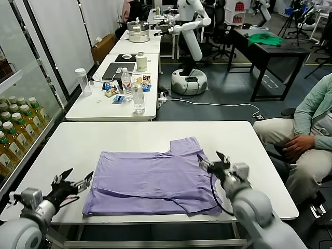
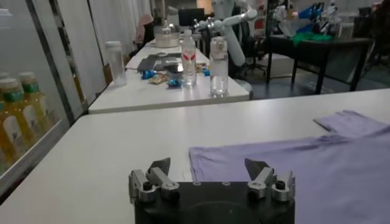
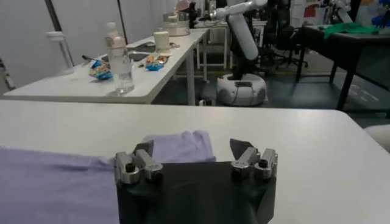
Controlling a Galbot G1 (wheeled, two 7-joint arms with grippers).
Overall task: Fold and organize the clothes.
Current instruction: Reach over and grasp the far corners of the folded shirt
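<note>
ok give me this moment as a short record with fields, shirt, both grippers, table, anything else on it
shirt: lavender T-shirt lying partly folded on the white table, one sleeve pointing toward the far edge
left gripper: left gripper open, just off the shirt's left edge, holding nothing
right gripper: right gripper open, above the shirt's right edge near the sleeve, holding nothing
contact: neither gripper grips fabric
other items on this table: none seen
background: second table with water bottles

Even, bright overhead room light, soft shadows, slightly blurred wrist views.
</note>
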